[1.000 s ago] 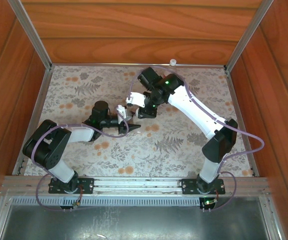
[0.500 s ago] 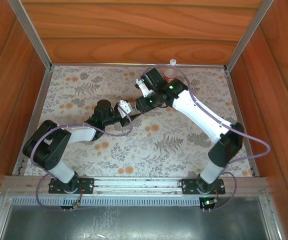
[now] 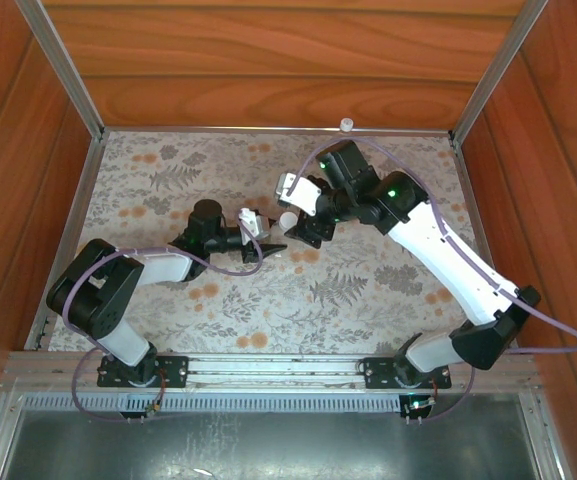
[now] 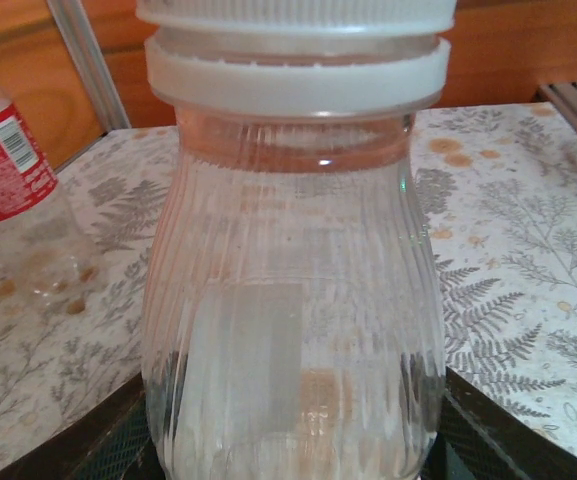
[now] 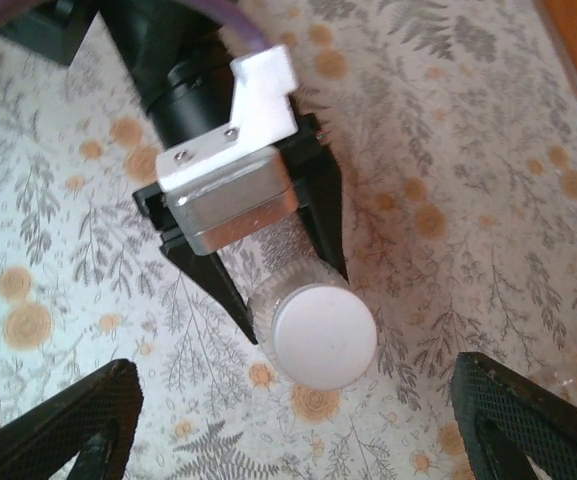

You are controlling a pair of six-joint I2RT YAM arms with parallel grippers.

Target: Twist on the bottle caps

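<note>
A lab test cell — wood-panel walls [image 3: 268, 60], aluminium rails [image 3: 268, 368], floral cloth [image 3: 168, 180].

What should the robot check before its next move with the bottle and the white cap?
1. Bottle held? Ok: the left gripper has a finger on each side of the clear bottle.
2. Cap on the neck? Ok: the white cap sits level on top.
3. Cap screwed tight? Cannot tell.
4. Other gripper ready? Ok: the right gripper is open, its fingers wide apart and touching nothing.
5. Lined up? Ok: in the right wrist view the cap lies between those fingers.
6. Red-label bottle capped? Cannot tell: its top is cut off in the left wrist view.
</note>
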